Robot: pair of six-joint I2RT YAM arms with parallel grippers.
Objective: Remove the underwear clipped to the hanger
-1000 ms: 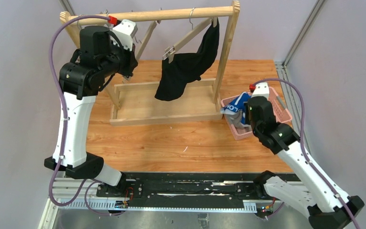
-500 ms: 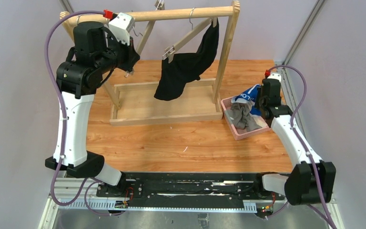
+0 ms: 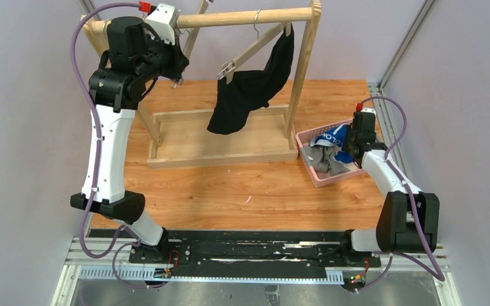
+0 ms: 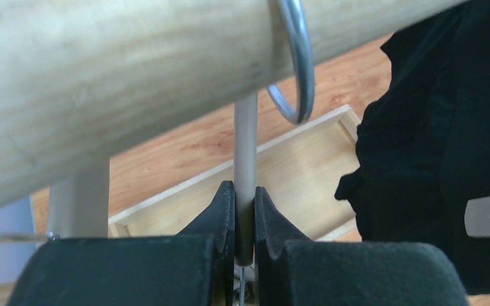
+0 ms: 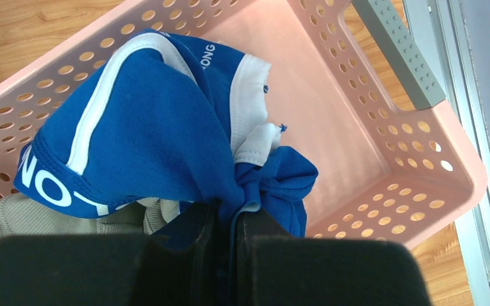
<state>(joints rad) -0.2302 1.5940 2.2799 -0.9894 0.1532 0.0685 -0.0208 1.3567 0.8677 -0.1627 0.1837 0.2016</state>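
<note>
My left gripper is shut on the grey neck of an empty hanger, high at the left end of the wooden rail. The hanger's metal hook loops over the rail. The black underwear hangs clipped to a second, tilted hanger further right. My right gripper is shut on the bright blue underwear, just above the pink basket. The grey-beige underwear lies in that basket under the blue one.
The wooden rack stands on a tray-like base at the back of the wooden tabletop. Its right upright rises just left of the basket. Grey walls and a metal frame close in both sides.
My left gripper has risen with the empty hanger toward the rail. My right arm has folded back to the right, and the blue underwear has sunk lower over the basket.
</note>
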